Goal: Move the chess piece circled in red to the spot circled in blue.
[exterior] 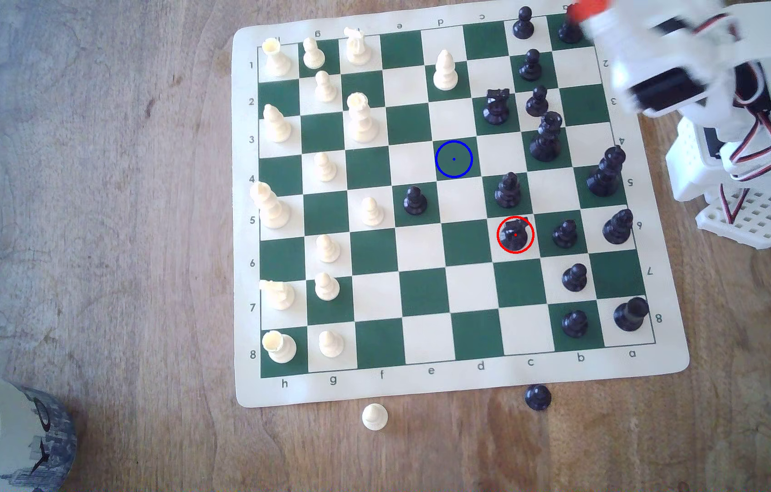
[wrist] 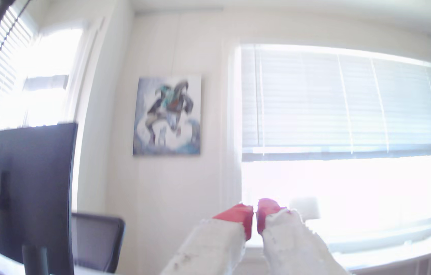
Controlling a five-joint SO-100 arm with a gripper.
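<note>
Your black knight point(exterior: 515, 235) sits inside the red ring on a cream square, toward the exterior view's right side of the board point(exterior: 426, 383), with a black pawn point(exterior: 565, 234) one square to its right. The blue-ringed dark green square point(exterior: 453, 159) is up and to the left of it, nothing standing on it. Your gripper point(wrist: 255, 211) is lifted and pointing out at the room's window point(wrist: 341, 105); the red-tipped fingers point(wrist: 235, 214) are pressed nearly together with nothing between them. The arm point(exterior: 705, 80) hovers blurry over the board's top right corner.
</note>
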